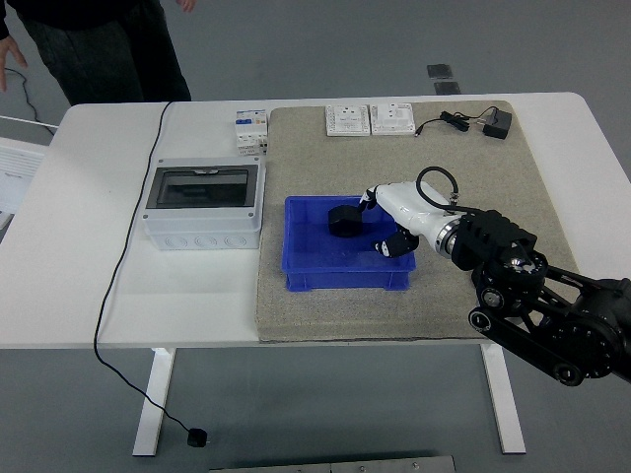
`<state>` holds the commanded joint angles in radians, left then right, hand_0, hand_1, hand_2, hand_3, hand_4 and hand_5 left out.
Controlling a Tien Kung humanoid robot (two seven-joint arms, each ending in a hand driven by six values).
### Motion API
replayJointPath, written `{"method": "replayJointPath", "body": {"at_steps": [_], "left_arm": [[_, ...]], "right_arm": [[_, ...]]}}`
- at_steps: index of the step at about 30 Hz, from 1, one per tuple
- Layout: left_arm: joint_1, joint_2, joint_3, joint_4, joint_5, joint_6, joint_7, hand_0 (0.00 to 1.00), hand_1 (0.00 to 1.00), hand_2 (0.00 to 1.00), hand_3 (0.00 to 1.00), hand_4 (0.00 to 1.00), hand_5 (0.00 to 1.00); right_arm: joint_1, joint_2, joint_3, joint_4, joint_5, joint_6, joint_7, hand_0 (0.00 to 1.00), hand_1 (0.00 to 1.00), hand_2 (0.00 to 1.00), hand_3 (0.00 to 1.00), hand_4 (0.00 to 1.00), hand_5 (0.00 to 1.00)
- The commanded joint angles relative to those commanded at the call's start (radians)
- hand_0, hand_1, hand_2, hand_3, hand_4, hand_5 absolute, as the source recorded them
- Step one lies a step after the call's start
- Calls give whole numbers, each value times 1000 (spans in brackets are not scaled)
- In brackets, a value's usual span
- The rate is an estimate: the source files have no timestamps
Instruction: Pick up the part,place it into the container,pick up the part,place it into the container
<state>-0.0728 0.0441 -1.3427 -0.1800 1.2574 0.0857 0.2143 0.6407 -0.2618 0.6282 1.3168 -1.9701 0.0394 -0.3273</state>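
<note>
A blue container (306, 274) stands on the beige mat (493, 177). A black part (345, 219) lies inside it, near the middle of its back wall. My right hand (385, 225), white with black fingertips, hangs over the container's right end, just right of the part. Its fingers (396, 242) are spread and hold nothing. The right arm (532, 296) comes in from the lower right. My left arm is out of view.
A grey electrical box (202, 205) with a clear lid stands left of the container. A breaker (250, 130), two white sockets (347, 119) and a black adapter (496, 124) lie at the back. A black cable (123, 256) runs off the table's left front. A person (99, 44) stands at the far left.
</note>
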Motion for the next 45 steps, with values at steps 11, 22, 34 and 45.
{"method": "replayJointPath", "body": {"at_steps": [11, 22, 34, 45], "left_arm": [[6, -2, 6, 0, -18, 5, -7, 736, 636, 727, 588, 586, 427], [7, -5, 4, 0, -16, 6, -12, 736, 635, 728, 587, 587, 428], [8, -5, 9, 0, -26, 9, -21, 736, 637, 725, 587, 587, 425], [7, -7, 9, 0, -26, 11, -23, 734, 637, 725, 586, 586, 425]], "right_arm": [[-164, -171, 227, 205, 31, 19, -42, 274, 266, 736, 733, 795, 136], [-304, -248, 269, 228, 15, 104, -130, 273, 269, 752, 748, 818, 152], [-328, -250, 259, 248, -1, 149, -178, 274, 276, 778, 784, 845, 182], [-326, -242, 238, 216, 5, 164, -193, 271, 274, 763, 767, 846, 185]]}}
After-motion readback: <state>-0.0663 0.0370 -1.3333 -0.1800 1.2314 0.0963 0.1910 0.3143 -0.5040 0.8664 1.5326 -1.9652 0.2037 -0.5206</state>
